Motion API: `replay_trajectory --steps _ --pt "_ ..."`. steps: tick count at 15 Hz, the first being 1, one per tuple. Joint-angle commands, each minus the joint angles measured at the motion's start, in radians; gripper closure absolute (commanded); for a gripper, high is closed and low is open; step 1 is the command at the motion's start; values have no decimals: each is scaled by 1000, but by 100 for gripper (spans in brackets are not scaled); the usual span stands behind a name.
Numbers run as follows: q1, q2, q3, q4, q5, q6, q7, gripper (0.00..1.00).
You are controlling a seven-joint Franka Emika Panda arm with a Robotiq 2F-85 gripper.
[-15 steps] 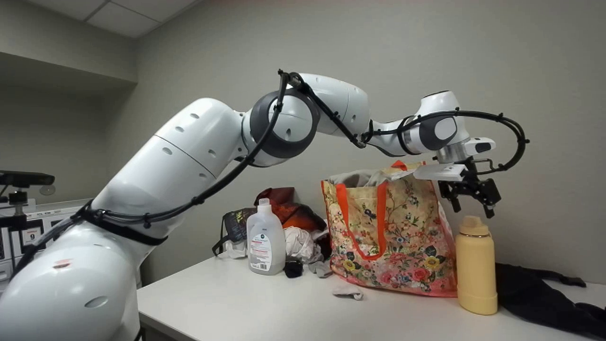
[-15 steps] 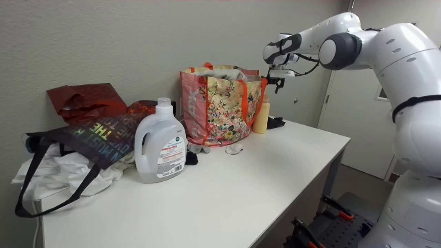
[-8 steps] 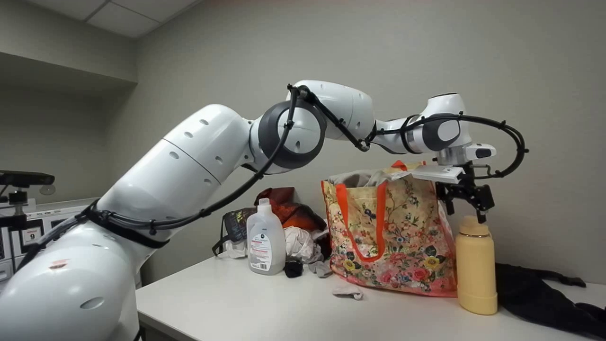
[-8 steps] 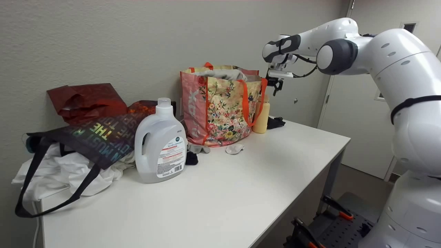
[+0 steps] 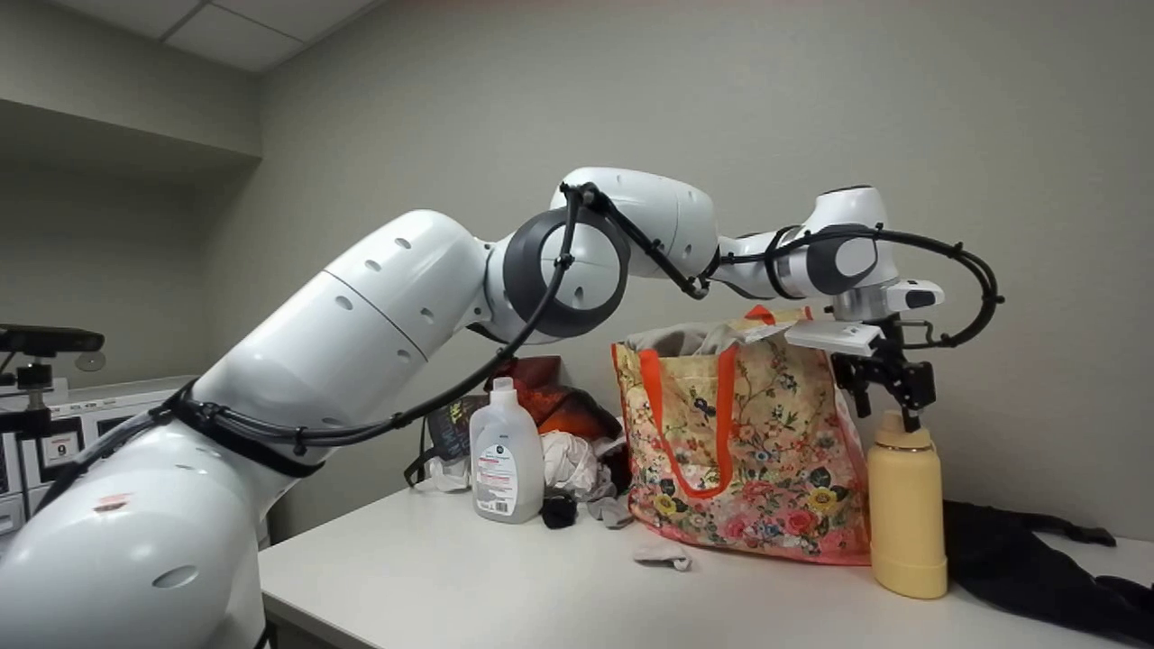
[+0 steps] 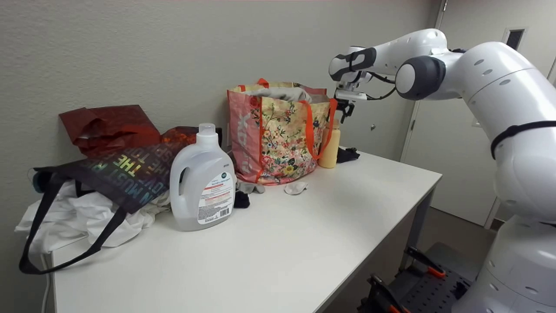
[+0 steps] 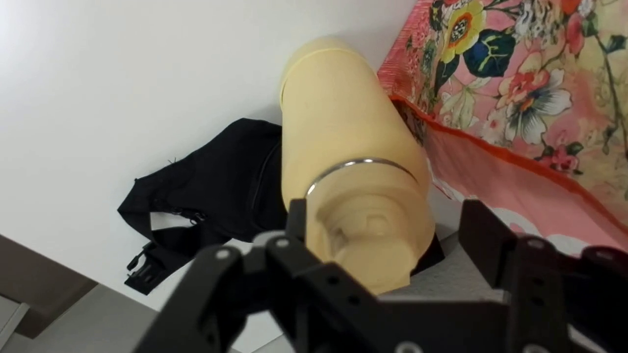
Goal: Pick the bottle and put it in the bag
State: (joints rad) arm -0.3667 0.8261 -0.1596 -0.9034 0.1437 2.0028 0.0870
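The tall pale-yellow bottle (image 5: 906, 514) stands upright on the table beside the floral bag (image 5: 766, 451). Both also show in an exterior view, the bottle (image 6: 332, 145) partly behind an orange handle of the bag (image 6: 282, 134). My gripper (image 5: 888, 416) is open and points down at the height of the bottle's cap. In the wrist view the bottle (image 7: 343, 113) reaches up between the jaws of the gripper (image 7: 385, 208). The left finger overlaps the bottle's edge; the right finger stands apart from it. I cannot tell whether the left finger touches. Grey cloth fills the bag's open top.
A dark cloth (image 5: 1019, 559) with straps lies behind the bottle. A white labelled jug (image 6: 204, 182) stands farther along the table (image 6: 269, 252), near white cloths and a dark printed bag (image 6: 126, 169). Small socks (image 6: 296, 188) lie before the floral bag. The wall is close behind.
My gripper has come down and shifted slightly toward the floral bag, so its fingertips now reach the cap. The jaws have begun to close. The bottle and the bag have not moved.
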Motion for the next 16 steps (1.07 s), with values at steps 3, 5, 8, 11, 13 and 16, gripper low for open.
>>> replay_trajectory --steps 3,5,8,11,13,16 --pt "-5 51 -2 82 6 -31 39 66" --pt "-5 55 -4 99 3 -31 45 78" --pt "-3 57 -9 115 -2 -30 44 81" --pt "-1 59 -10 125 -4 -32 42 82" --pt "-1 59 -10 133 -4 -32 39 83" --pt "0 46 -9 146 -1 -34 41 95"
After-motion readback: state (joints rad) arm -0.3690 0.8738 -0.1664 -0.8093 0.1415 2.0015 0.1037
